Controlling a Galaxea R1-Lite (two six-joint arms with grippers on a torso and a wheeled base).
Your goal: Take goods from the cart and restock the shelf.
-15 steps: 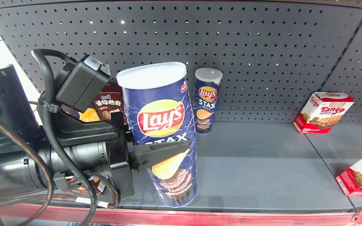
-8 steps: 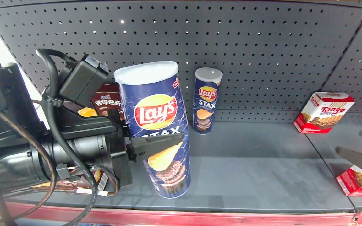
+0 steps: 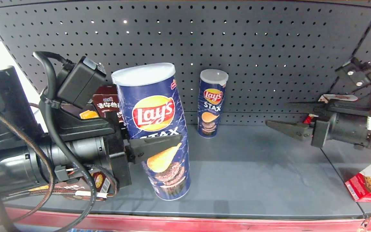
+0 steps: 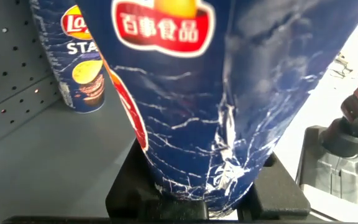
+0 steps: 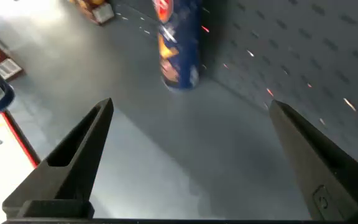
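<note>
Left claw (image 3: 155,145) clamps the can (image 3: 150,109), upright on the shelf (image 3: 253,174) close to the near lip (image 3: 204,224), with bare shelf to its right. Right claw (image 3: 277,113), jaws spread, has swung in from the right. The can has edged left.

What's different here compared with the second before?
The left gripper, shut on the large chip can, has carried it leftward and slightly upward in the head view. The right gripper, open, has come in from the right and now hangs over the shelf. The small chip can at the back panel and the front-right wafer box stayed put.
</note>
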